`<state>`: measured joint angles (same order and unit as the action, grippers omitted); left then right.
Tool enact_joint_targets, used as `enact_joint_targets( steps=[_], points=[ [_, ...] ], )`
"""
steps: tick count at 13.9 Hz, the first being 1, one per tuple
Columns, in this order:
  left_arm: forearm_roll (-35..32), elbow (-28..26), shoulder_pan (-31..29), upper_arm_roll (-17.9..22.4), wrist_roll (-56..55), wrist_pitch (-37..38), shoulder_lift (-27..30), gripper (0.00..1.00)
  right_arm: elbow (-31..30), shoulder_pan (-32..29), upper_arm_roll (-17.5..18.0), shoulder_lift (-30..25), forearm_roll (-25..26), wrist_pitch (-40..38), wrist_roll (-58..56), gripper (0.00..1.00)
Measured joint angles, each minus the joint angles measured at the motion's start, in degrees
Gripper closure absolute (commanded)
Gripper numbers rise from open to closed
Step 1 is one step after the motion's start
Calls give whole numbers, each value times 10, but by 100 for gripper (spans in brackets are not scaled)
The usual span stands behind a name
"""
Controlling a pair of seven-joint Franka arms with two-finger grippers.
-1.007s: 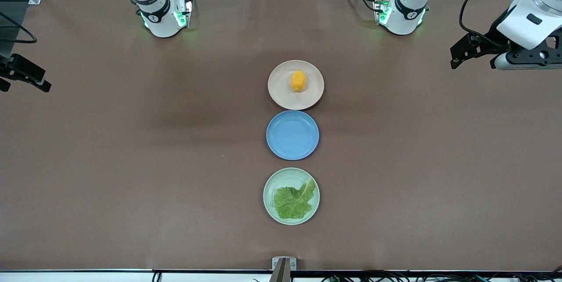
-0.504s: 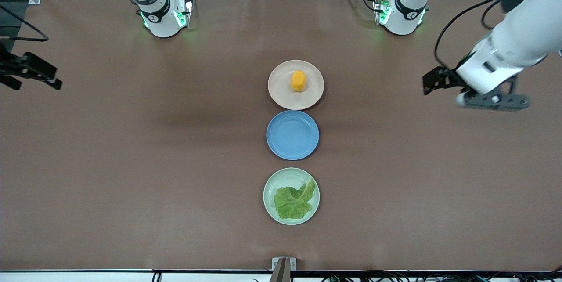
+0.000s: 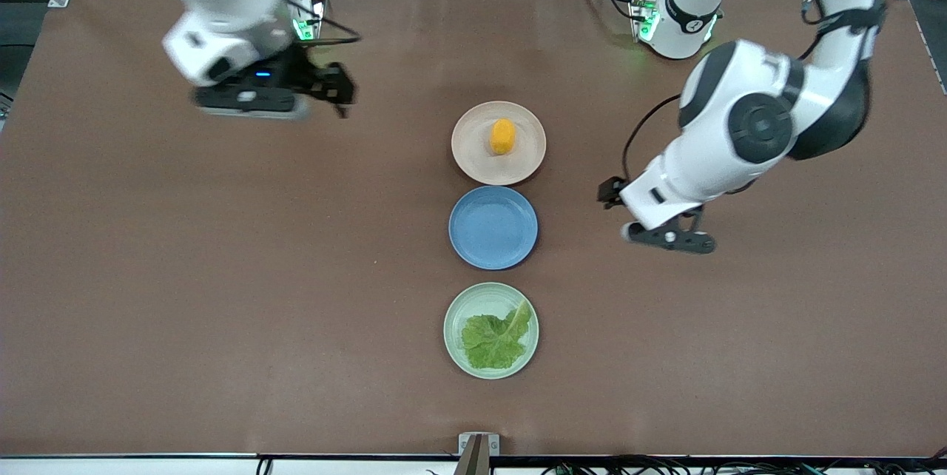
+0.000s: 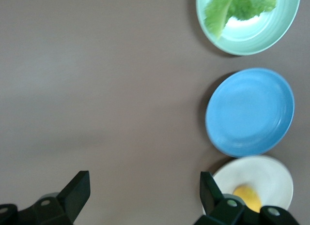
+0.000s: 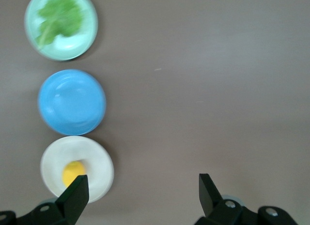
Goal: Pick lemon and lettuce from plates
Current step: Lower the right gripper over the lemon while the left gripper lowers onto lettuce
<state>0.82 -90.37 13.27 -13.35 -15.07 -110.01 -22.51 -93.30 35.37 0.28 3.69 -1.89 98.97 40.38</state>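
Observation:
The lemon lies on the beige-pink plate, the plate farthest from the front camera. The lettuce lies on the mint green plate, the nearest one. My left gripper hangs open and empty over bare table, beside the blue plate toward the left arm's end. My right gripper hangs open and empty over bare table toward the right arm's end, apart from the beige-pink plate. The left wrist view shows the open left gripper, the lettuce and the lemon. The right wrist view shows the open right gripper, the lemon and the lettuce.
An empty blue plate sits between the two task plates, and the three stand in a row down the table's middle. Brown cloth covers the table. The arm bases stand along the edge farthest from the front camera.
Both arms have swung in from the table's ends toward the middle. The left gripper now hangs beside the blue plate and the right gripper has come closer to the beige-pink plate.

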Motion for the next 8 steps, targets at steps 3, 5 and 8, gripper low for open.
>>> enact_joint_targets(
  steps=[3,5,8],
  points=[
    [-73,4,59,1,-34,-141,-82,1,-85,101,0,45,0,149,156,0],
    [-113,26,72,2,-36,-237,-141,5,-95,153,0,91,0,187,211,0],
    [-125,74,71,5,-22,-375,-224,21,-95,199,-2,145,0,222,232,0]
  ],
)
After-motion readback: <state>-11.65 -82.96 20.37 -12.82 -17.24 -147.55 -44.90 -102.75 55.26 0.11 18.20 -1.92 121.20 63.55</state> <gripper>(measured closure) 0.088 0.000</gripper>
